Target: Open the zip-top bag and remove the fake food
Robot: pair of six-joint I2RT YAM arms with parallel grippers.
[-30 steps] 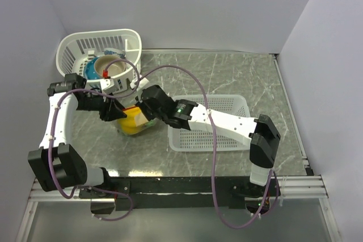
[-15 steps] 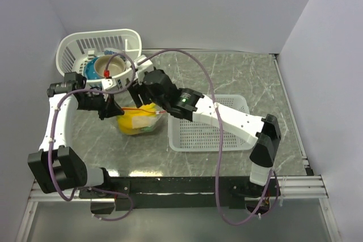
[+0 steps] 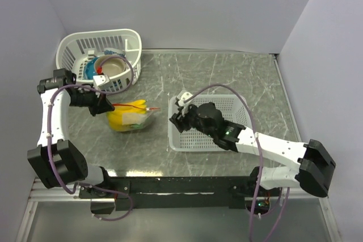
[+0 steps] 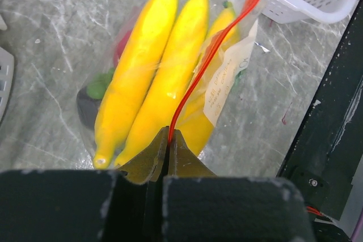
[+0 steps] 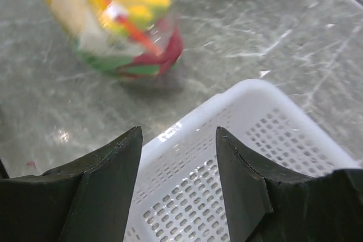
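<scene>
The clear zip-top bag [image 3: 131, 117] hangs from my left gripper above the marble table, its orange-red zip strip [image 4: 212, 52] running along the top edge. Inside it is the fake food: a yellow banana bunch [image 4: 150, 77], a pink-red piece [image 5: 165, 55] and a bit of green [image 4: 97, 88]. My left gripper [image 4: 169, 131] is shut on the near end of the zip strip, at the bag's left side [image 3: 106, 106]. My right gripper [image 5: 178, 131] is open and holds nothing. It hovers over the middle of the left edge of the flat white basket [image 3: 195, 140], apart from the bag.
A tall white mesh basket [image 3: 127, 41] at the back left holds a tan bowl [image 3: 111, 66] and a blue item [image 3: 89, 71]. The flat white basket [image 5: 266, 134] fills the middle right. Grey walls close in the left, back and right sides.
My right gripper let go of the bag, opened and pulled back right over the flat basket. The left gripper closed on the zip strip and drew slightly left; the bag now hangs from it above the table.
</scene>
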